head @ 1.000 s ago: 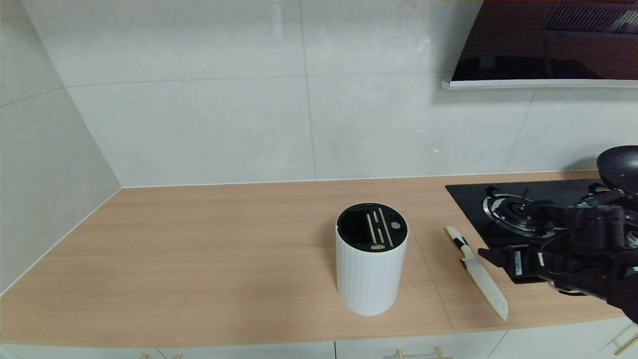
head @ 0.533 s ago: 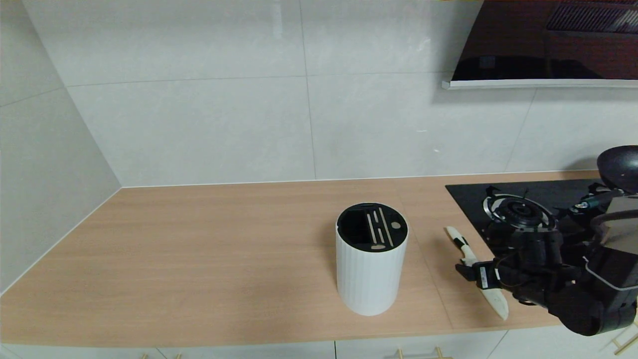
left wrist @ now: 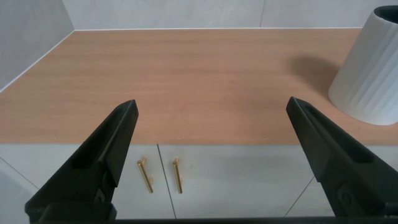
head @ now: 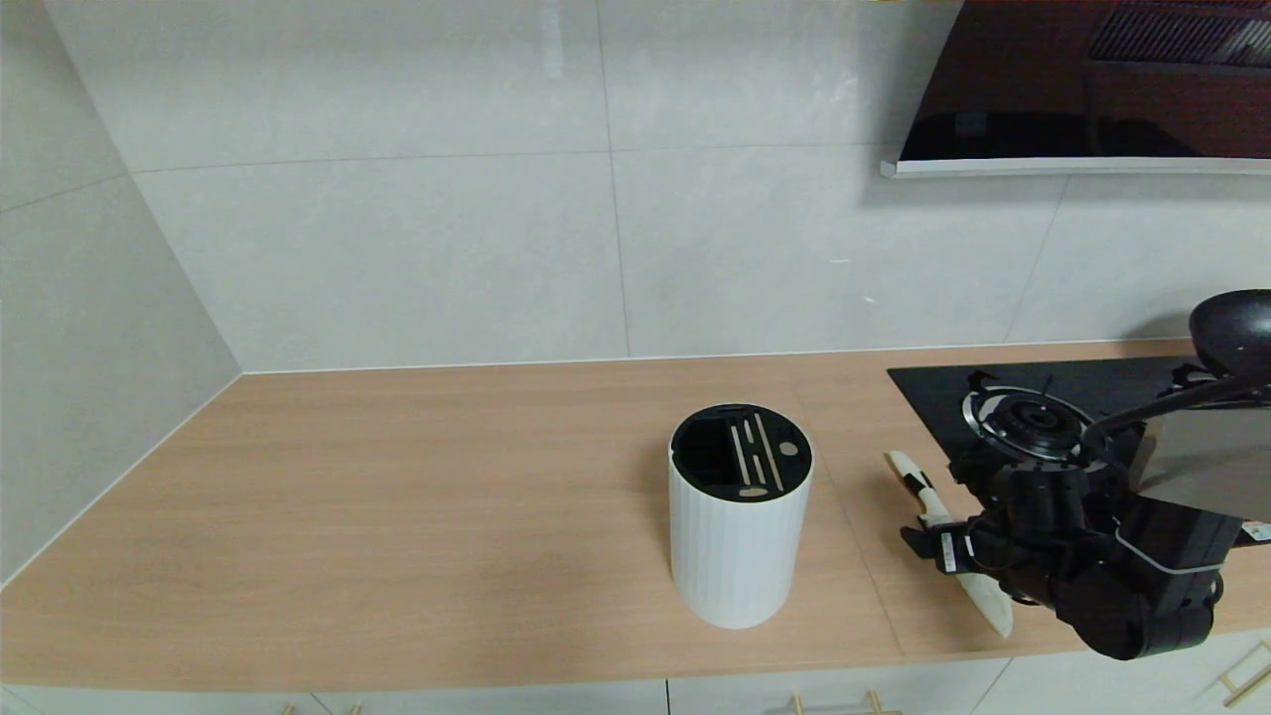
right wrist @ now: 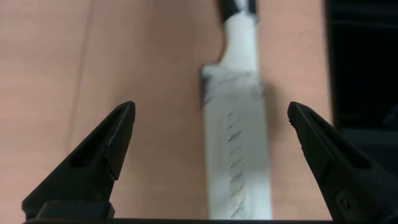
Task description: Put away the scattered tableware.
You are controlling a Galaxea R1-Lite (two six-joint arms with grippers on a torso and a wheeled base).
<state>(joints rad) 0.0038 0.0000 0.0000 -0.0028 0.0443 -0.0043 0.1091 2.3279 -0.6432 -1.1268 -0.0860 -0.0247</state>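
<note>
Head view: a white ribbed knife holder (head: 740,541) stands upright on the wooden countertop (head: 447,497). Its black top has one large rectangular dark opening at 9 o'clock and several narrow slots at 3 o'clock, pale inside. At 3 o'clock from the holder, between it and the black gas hob (head: 1033,422), a white knife (head: 912,479) lies flat on the counter. Its long axis runs from 11 o'clock to 5 o'clock, with the handle toward the wall and the blade tip near the counter's front edge.

The right gripper (head: 943,546) hangs over the middle of the blade. In the right wrist view its fingers (right wrist: 112,149) are spread wide on either side of the marbled blade (right wrist: 236,155), not touching it. In the left wrist view the left gripper (left wrist: 211,130) hovers with its fingers apart by the counter's front edge, with the holder (left wrist: 367,68) off to one side.
</note>
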